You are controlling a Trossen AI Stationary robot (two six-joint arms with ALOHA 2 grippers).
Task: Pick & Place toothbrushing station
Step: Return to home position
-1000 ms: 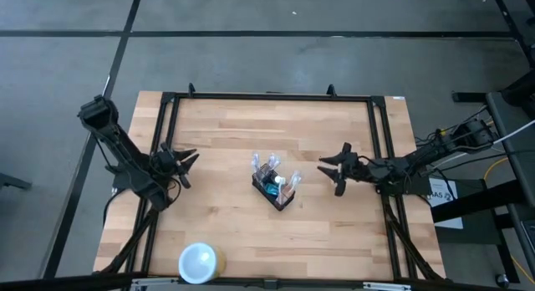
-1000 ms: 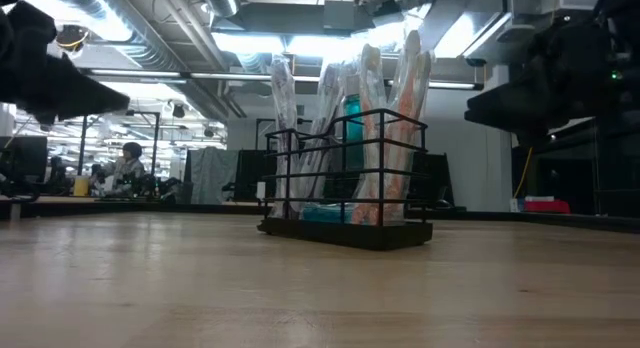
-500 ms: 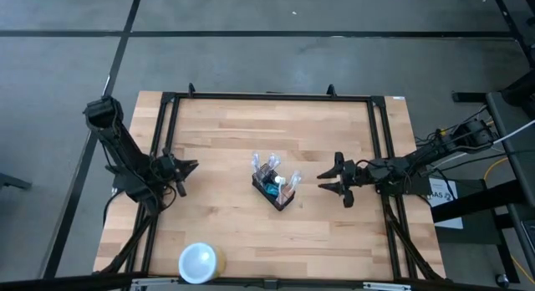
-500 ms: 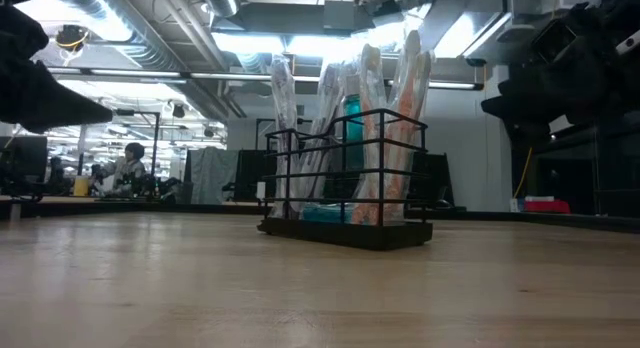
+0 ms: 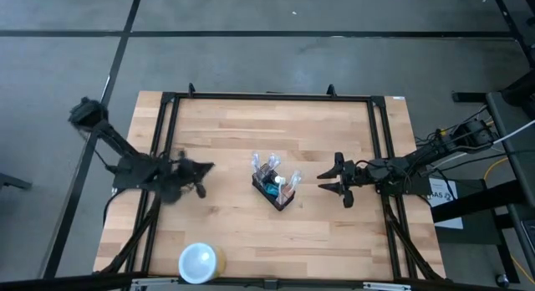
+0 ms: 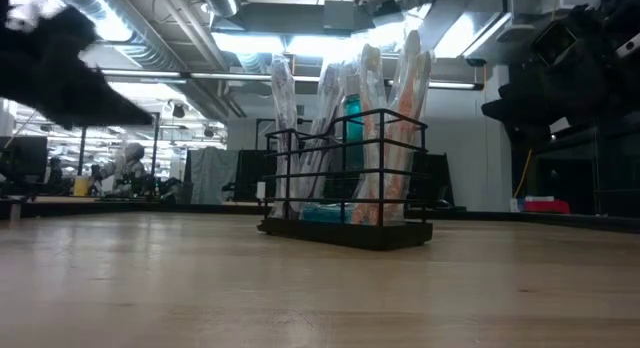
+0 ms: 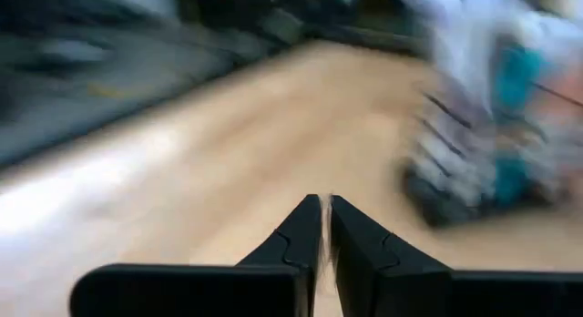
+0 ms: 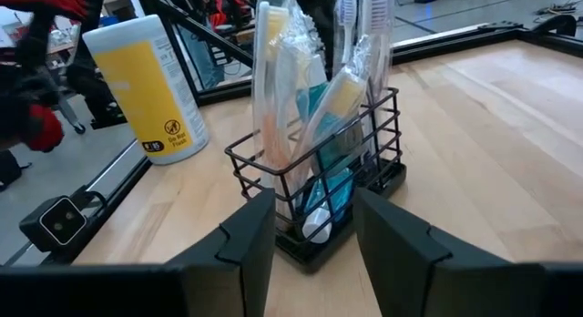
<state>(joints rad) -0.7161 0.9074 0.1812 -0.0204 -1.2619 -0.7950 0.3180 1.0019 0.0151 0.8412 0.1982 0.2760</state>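
The left pincer [image 5: 201,168] hangs over the worktop's [image 5: 242,128] left part, its fingers pressed together with only a thin slit between them and nothing held. Near the front edge stands a round canister with a white lid [image 5: 199,262], yellow and white down its side.

The toothbrushing station [image 5: 276,186] sits near the worktop's middle, well apart from the canister. It is a small black wire caddy on a dark base, with open grid walls. Toothbrushes in clear wrappers stand upright in it, heads up, beside a teal item. From above, its long axis runs diagonally, from rear left to front right.

Just to its right, the right pincer [image 5: 328,181] faces the caddy with its fingers partly open and holding nothing.

The worktop is pale wooden planks edged by black rails, on a grey floor. Beyond it lies a workshop hall with ceiling lights and ducts, and a person [image 6: 128,160] sits far off.
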